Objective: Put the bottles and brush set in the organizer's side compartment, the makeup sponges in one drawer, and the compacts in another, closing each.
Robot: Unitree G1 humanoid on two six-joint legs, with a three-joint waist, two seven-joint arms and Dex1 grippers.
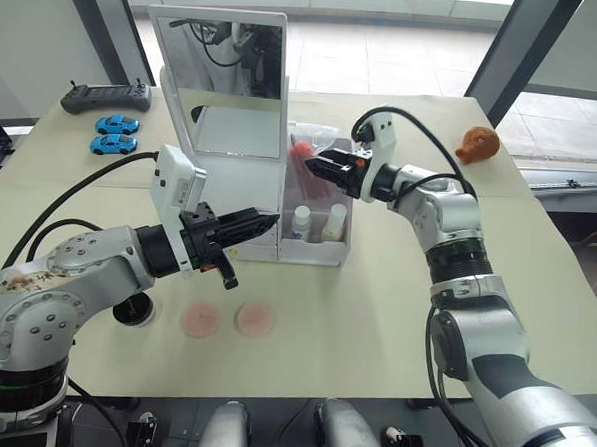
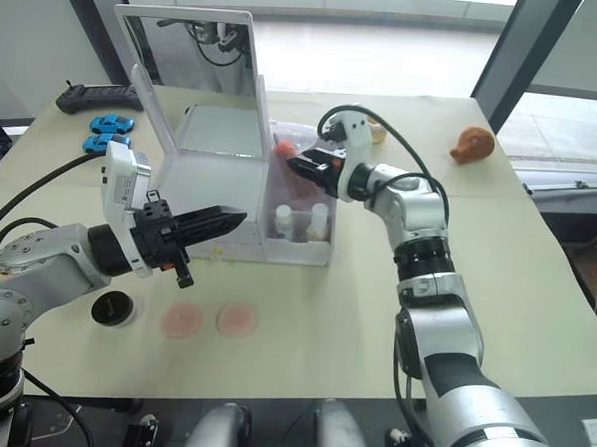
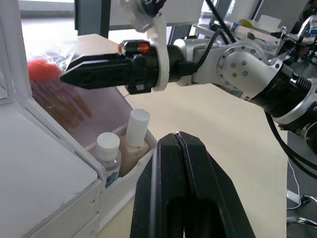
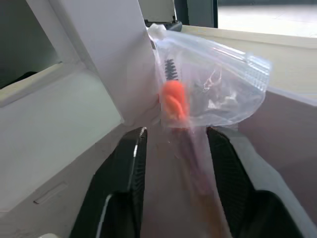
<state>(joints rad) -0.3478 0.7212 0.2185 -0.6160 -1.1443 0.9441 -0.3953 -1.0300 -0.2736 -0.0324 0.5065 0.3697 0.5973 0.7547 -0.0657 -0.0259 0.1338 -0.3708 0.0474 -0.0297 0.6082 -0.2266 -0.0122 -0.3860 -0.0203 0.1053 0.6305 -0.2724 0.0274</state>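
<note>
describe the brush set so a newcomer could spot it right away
Start at the white organizer with the tall mirror, then go to the side compartment on its right. The brush set is the clear packet standing in it behind the two white-capped bottles, between the right gripper fingers. Its orange-red end sets it apart.

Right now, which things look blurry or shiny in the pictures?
In the right wrist view the clear brush set packet glints with glare and its lower part smears soft; in the left wrist view the brushes look blurred inside the side compartment; in the left eye view the mirror reflects the robot.
</note>
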